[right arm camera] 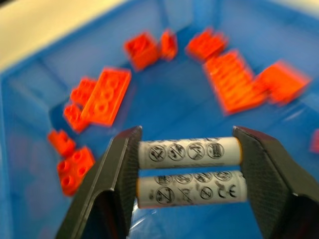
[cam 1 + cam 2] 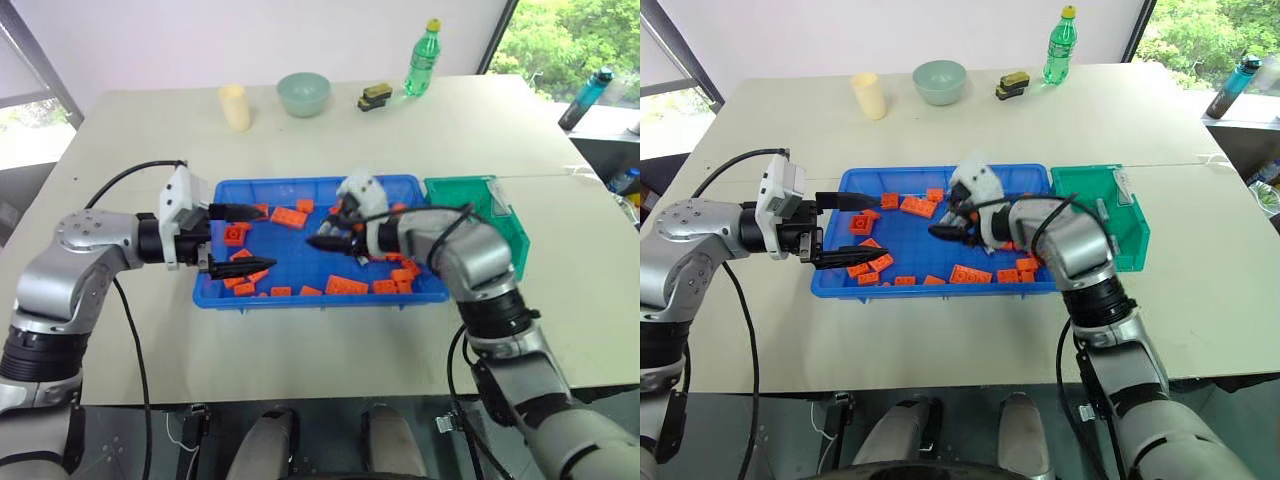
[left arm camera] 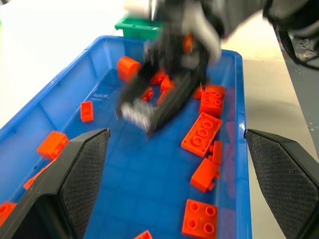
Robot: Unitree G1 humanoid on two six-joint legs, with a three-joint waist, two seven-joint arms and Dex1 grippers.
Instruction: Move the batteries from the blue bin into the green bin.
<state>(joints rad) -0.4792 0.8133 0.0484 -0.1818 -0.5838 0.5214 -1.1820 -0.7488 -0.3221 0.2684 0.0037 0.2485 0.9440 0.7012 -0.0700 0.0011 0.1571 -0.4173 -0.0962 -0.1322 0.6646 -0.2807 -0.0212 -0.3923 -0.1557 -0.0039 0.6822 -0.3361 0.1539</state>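
Two silver-grey batteries (image 1: 189, 152) lie side by side, clamped lengthwise between the fingers of my right gripper (image 1: 188, 169). That gripper (image 2: 325, 242) hovers over the middle of the blue bin (image 2: 320, 300), pointing left. The left wrist view shows it blurred (image 3: 149, 107) above the blue floor. My left gripper (image 2: 265, 238) stands open over the left part of the blue bin, its wide-set fingers (image 3: 84, 169) empty. The green bin (image 2: 480, 200) sits against the blue bin's right end, to the right of my right arm.
Several orange bricks (image 2: 346, 285) lie scattered in the blue bin. At the table's far side stand a pale green bowl (image 2: 303, 93), a cream cup (image 2: 236, 106), a green bottle (image 2: 422, 60) and a small black-and-yellow object (image 2: 375, 96).
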